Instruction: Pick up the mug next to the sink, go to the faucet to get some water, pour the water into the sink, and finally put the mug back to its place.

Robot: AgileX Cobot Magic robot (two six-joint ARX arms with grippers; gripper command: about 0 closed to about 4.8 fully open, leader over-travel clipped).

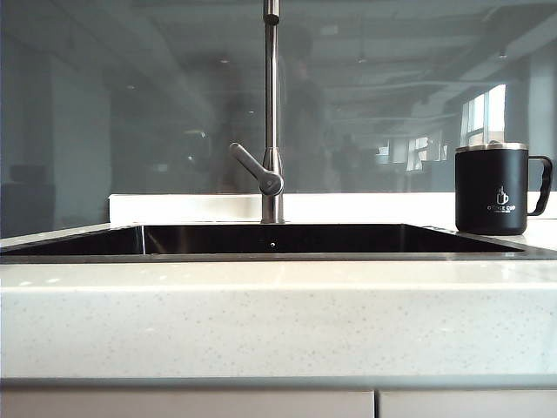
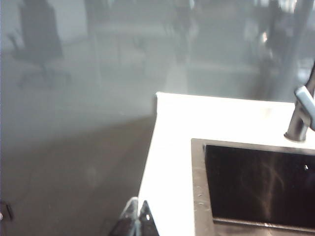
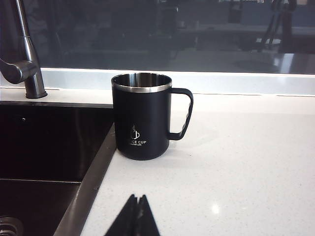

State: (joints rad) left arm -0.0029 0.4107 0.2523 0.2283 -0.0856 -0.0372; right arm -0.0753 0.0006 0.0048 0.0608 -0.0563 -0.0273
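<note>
Both pincers, left [image 2: 136,216] and right [image 3: 136,214], are closed and empty, mug [image 3: 142,116] upright beside the sink [image 3: 93,182].

Left gripper [image 2: 136,219] is showing two dark, wedge-shaped fingertips with pale edges. Right gripper [image 3: 136,216] is showing plain black, pointed tips.

I am seeing the counter [image 3: 246,162] lying open ahead of my right gripper [image 3: 134,211], its jaws pressed together, with only the mug [image 3: 141,118] standing in the way, just beside the sink [image 3: 88,182] corner. My left gripper [image 2: 135,219], tips also together, is hanging off the counter's far end over open floor. The faucet [image 1: 271,113] is rising behind the sink's middle, blocking any sweep along the back ledge.
</note>
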